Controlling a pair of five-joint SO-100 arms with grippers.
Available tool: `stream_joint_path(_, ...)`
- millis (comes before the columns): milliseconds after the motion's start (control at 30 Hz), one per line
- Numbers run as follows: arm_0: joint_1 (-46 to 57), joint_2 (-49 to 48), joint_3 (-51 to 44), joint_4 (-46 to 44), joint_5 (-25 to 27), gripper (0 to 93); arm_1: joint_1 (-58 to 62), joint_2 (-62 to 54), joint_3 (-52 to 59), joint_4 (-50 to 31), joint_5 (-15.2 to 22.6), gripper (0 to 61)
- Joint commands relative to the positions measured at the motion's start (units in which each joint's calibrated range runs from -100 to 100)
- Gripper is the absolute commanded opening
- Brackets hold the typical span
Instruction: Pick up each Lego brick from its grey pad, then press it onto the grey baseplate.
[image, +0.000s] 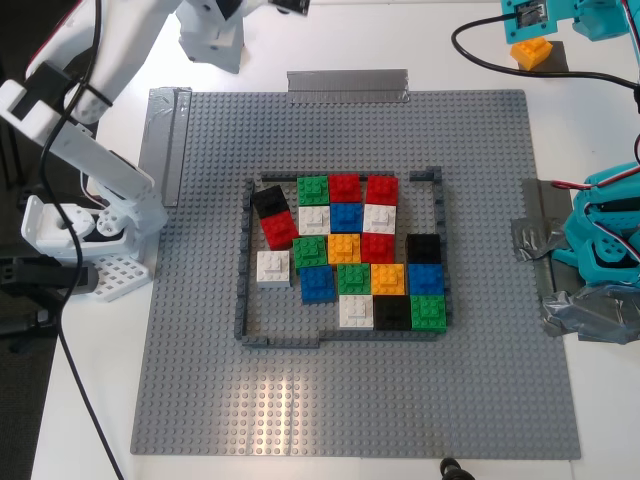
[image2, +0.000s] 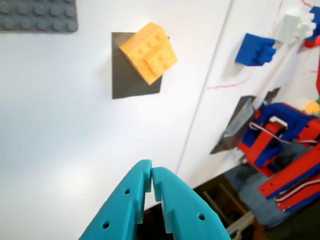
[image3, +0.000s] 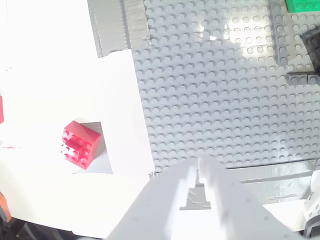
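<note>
An orange Lego brick sits skewed on a dark grey pad; in the exterior view the brick and its pad lie at the top right, just off the grey baseplate. My first gripper, teal, is shut and empty, well short of that brick. A red Lego brick rests on another grey pad beside the baseplate. My second gripper, white, is shut with nothing in it, above the plate's edge and apart from the red brick.
Several coloured bricks fill the dark-grey frame on the plate. A silvery tape strip and tape patches hold its edges. A white arm base and a teal one flank it. Loose blue and white bricks lie nearby.
</note>
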Motion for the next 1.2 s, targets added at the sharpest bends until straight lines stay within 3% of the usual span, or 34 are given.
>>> stream_joint_path(0,0.57,-2.16,-3.56,-0.50,0.08,0.0,-3.20,2.32,-9.32,1.73,0.68,0.1)
stream_joint_path(167,1.37,-2.33,-4.82,-0.58,0.08,0.0,-9.14,7.30,-11.93,1.00,0.09,0.1)
stream_joint_path(367,5.43,-2.24,-12.14,-0.09,2.77,0.0,-14.95,13.65,-17.17,0.84,-8.55,0.1)
stream_joint_path(700,5.07,-1.64,-13.94,4.79,8.43,2.6,-20.82,20.00,-18.80,-8.76,-15.68,0.1)
stream_joint_path(733,5.22,-1.38,-14.12,5.36,8.43,4.9,-21.04,20.86,-18.80,-9.17,-16.81,0.5)
stream_joint_path(800,5.22,-0.18,-15.57,6.91,8.43,8.3,-21.11,23.26,-20.24,-8.19,-18.42,8.2)
stream_joint_path(833,5.43,0.93,-16.92,7.80,8.43,9.4,-21.11,24.38,-21.32,-7.38,-19.05,10.4)
stream_joint_path(933,5.58,5.48,-24.33,12.04,8.53,11.7,-21.40,25.58,-21.78,-8.60,-19.25,5.0)
stream_joint_path(1167,4.93,24.28,-49.61,24.89,14.29,12.2,-21.40,29.36,-23.67,-14.13,-19.98,5.2)
